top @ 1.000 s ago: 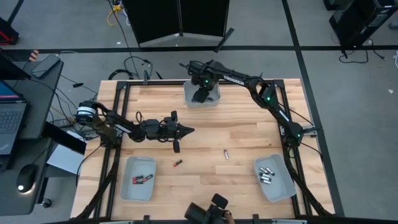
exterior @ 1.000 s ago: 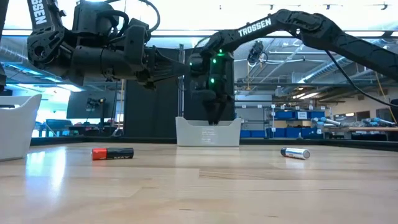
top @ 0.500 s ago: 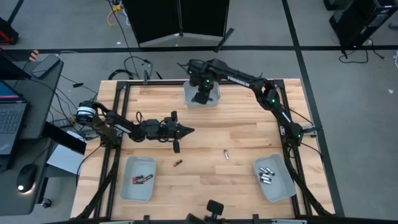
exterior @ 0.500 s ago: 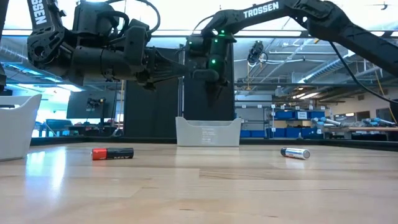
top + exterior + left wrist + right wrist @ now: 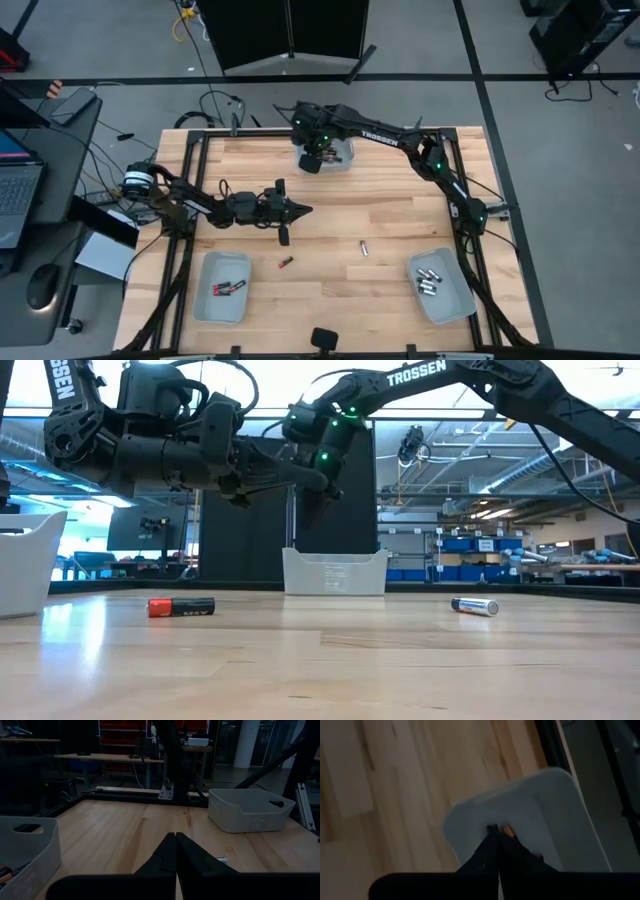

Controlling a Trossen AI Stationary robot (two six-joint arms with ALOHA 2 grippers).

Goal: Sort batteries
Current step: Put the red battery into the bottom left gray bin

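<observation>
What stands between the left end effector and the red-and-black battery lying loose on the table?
Nothing visible. The left end effector hangs shut above bare wood, and the red-and-black battery lies just toward the front edge from it, with only open table between them.

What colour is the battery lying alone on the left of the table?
Red and black battery, clearest in the low view.

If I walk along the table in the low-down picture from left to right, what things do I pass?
Tall pale plastic tray at the edge → red-and-black battery lying flat → low pale plastic tray far back → silver-grey battery lying flat.
</observation>
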